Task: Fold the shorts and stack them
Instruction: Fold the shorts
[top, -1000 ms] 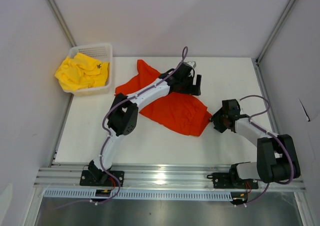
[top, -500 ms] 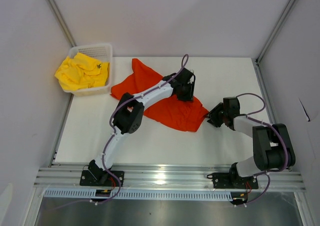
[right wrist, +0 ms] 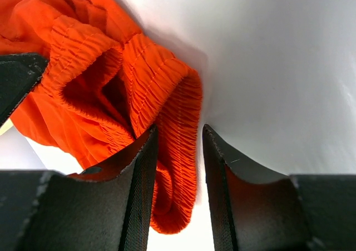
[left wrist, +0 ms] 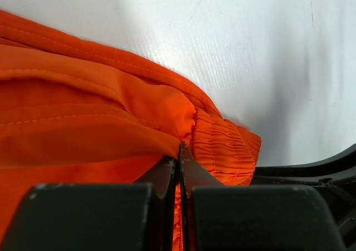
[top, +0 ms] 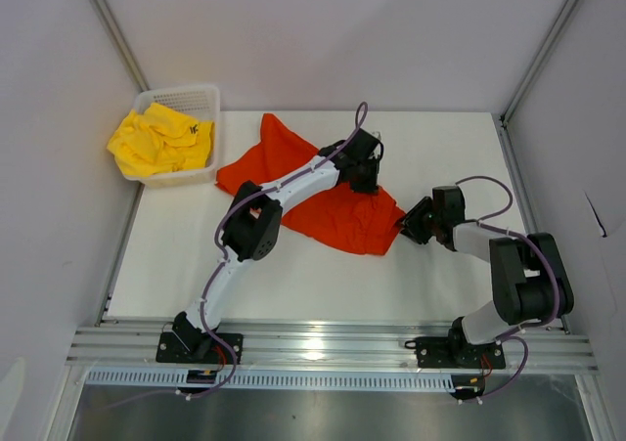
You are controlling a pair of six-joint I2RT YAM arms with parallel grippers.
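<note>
left gripper [left wrist: 179,149] pinches orange shorts [left wrist: 83,112]; right gripper [right wrist: 179,128] straddles waistband, grip unclear

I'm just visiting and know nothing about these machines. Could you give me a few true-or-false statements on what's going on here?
1. The yellow shorts lie in the white basket. True.
2. The left gripper hangs open. False: it is shut on the orange-red shorts.
3. The right gripper straddles the elastic waistband. True.
4. The orange-red shorts are folded neatly. False: they lie rumpled on the table.
</note>
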